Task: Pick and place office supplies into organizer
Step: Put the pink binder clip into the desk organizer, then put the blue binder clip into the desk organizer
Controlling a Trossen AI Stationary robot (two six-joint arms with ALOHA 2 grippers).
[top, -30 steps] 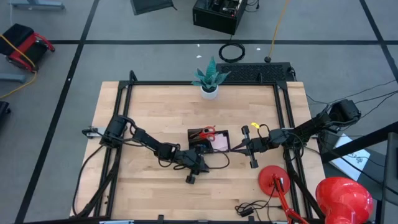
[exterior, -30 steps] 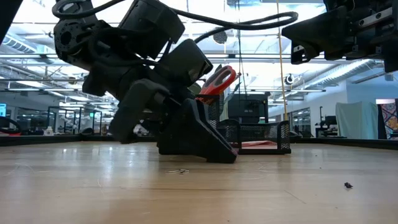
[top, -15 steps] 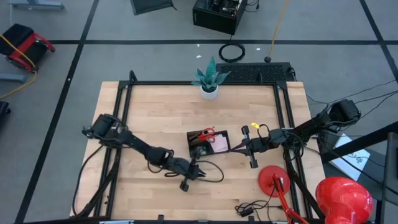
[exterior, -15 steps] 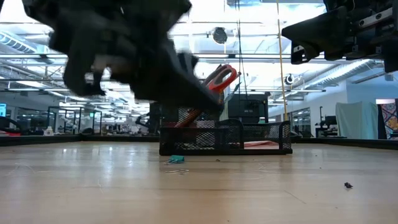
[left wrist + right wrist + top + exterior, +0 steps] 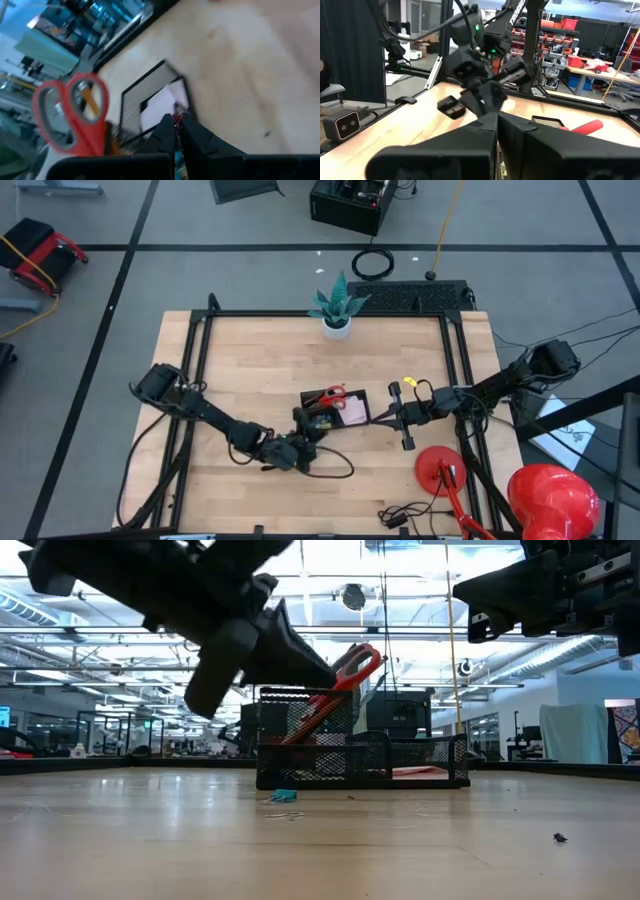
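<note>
Two arms: both over the wooden table [image 5: 240, 380], left one near the middle front, right one at the right side.
Left gripper [image 5: 305, 442]: just beside the organizer's front corner, lifted off the tabletop; fingers pressed together, a tiny red speck shows at their tips in the left wrist view, too small to name.
Right gripper [image 5: 375, 419]: hangs beside the organizer's right end, fingers closed tight with nothing between them.
Organizer [image 5: 400, 755]: black mesh tray at the table's centre, tall compartment on one end, low one on the other.
Scissors [image 5: 345, 675]: red handles stick up tilted out of the tall compartment, with an orange pencil [image 5: 90, 102] behind the loops.
Sticky-note pad [image 5: 351, 409]: pink, lying in the low compartment.
Small teal piece [image 5: 284, 796]: on the tabletop just in front of the organizer.
Plant pot [image 5: 337, 328]: white, at the far edge.
Red lamp [image 5: 553, 500]: front right corner.
</note>
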